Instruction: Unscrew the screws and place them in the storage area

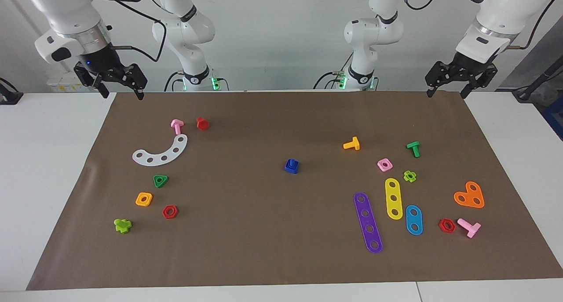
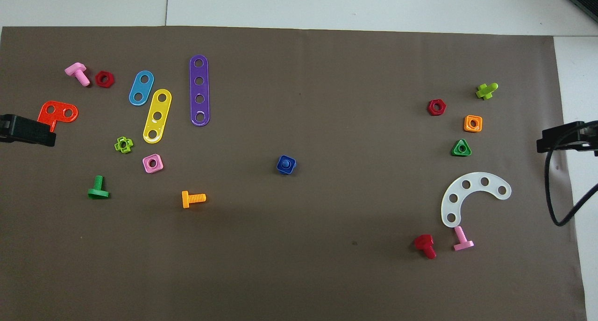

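A small dark-blue screw (image 1: 291,165) stands in the middle of the brown mat, its stub pointing up from a flat blue base; it also shows in the overhead view (image 2: 286,165). The storage area lies toward the right arm's end, marked by a white curved strip (image 1: 160,152), a green triangle (image 1: 160,180), an orange square (image 1: 144,199) and a red hexagon (image 1: 169,211). My right gripper (image 1: 123,93) hangs open and empty by the middle of the mat's short edge at that end. My left gripper (image 1: 447,93) hangs open and empty by the middle of the opposite short edge.
A pink bolt (image 1: 177,126), a red bolt (image 1: 202,123) and a lime bolt (image 1: 122,225) lie around the storage area. At the left arm's end lie purple (image 1: 368,222), yellow (image 1: 393,198) and blue (image 1: 414,220) strips, an orange heart (image 1: 469,195), and several bolts and nuts.
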Controlling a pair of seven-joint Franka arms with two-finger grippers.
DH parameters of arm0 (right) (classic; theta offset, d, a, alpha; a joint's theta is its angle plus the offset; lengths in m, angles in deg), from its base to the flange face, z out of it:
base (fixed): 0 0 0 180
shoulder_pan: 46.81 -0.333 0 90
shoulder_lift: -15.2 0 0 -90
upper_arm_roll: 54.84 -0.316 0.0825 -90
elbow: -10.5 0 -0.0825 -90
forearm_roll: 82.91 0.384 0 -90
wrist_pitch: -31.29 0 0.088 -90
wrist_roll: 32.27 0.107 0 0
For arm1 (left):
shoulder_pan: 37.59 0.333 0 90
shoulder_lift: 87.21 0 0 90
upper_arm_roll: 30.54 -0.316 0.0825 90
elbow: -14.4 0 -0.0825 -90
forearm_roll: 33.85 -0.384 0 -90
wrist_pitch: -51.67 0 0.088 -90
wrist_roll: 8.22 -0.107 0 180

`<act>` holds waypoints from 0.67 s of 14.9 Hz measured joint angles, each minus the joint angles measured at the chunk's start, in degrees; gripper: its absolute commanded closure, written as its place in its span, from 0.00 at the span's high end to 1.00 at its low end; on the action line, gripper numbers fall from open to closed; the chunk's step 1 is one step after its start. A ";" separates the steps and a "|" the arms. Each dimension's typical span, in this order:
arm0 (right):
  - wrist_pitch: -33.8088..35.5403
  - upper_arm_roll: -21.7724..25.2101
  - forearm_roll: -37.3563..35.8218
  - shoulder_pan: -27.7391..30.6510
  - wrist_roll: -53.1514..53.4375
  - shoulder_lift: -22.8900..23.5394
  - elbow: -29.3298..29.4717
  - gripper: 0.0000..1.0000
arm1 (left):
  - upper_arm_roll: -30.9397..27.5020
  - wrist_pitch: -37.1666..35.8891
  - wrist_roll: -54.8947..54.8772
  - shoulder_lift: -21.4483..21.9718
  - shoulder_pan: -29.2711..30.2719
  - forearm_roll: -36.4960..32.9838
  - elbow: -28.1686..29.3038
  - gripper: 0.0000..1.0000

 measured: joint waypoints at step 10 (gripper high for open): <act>0.00 0.00 0.00 0.00 0.00 0.00 0.00 1.00 | -0.06 0.03 0.64 0.18 0.50 0.00 0.87 1.00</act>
